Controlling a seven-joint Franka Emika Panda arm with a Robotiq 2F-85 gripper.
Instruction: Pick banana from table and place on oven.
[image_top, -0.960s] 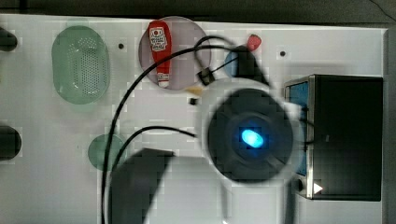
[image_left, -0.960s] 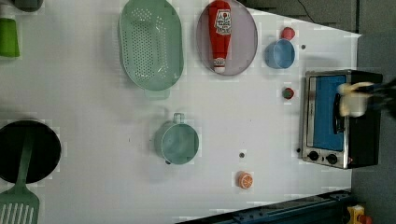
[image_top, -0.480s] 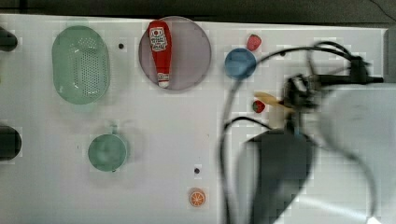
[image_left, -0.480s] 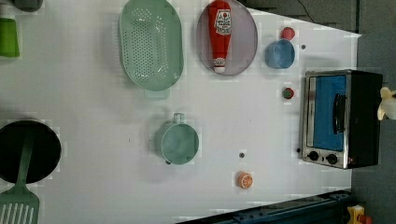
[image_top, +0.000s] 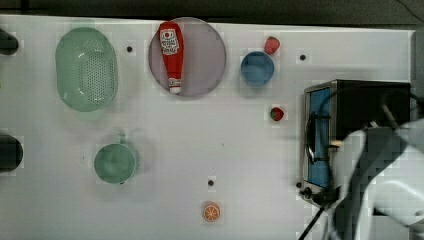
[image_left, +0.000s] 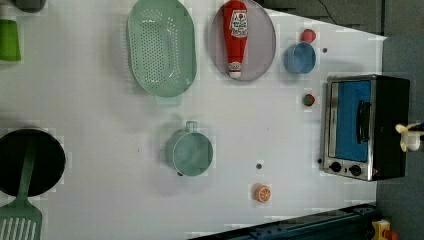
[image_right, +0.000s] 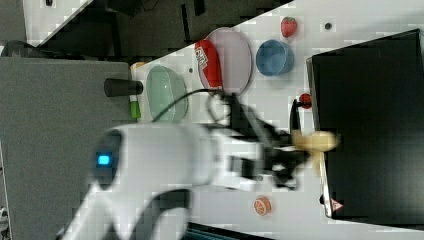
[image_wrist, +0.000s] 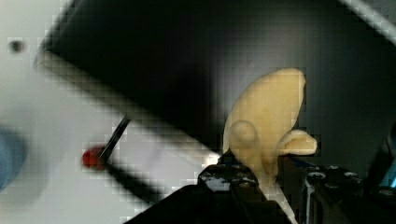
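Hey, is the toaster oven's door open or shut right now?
Shut. In the left view the oven has its blue glass door flat within the silver frame, handle flush. The top view shows the same closed front.

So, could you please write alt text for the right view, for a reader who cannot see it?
A white robot arm's dark hand holds a pale banana above the front edge of a black-topped oven. Behind it on the white table are a ketchup bottle on a plate, a blue bowl and a strawberry.
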